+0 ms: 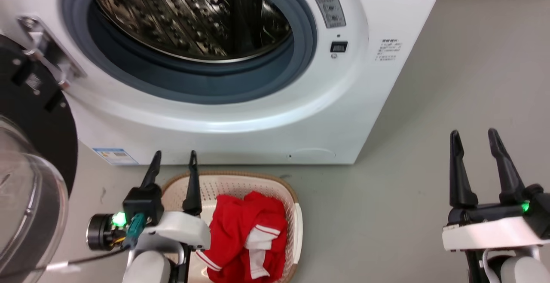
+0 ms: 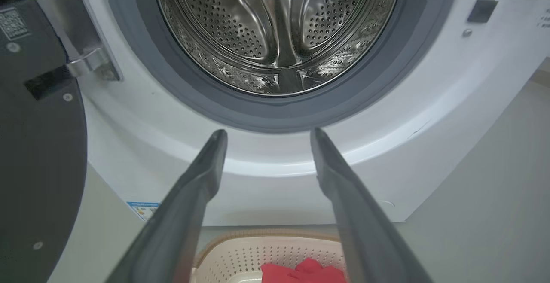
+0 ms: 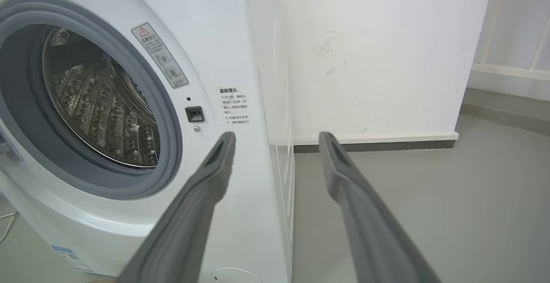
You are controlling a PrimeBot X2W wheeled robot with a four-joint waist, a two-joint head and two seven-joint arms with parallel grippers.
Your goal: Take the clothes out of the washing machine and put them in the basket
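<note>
At far left the door [image 1: 30,180] of the washing machine [image 1: 240,115] stands open, showing the steel drum [image 1: 193,12]. I see my left end effector [image 1: 175,154] released, fingers spread, over the left edge of the basket [image 1: 297,223], and the red clothes [image 1: 245,235] lie heaped inside just to its right. My right end effector [image 1: 474,133] is also released, well apart over the floor [image 1: 386,214].

White wrists [image 1: 490,235], green lights [image 1: 118,219], black tapered claw fingers [image 1: 460,175], trailing cable [image 1: 96,254].
</note>
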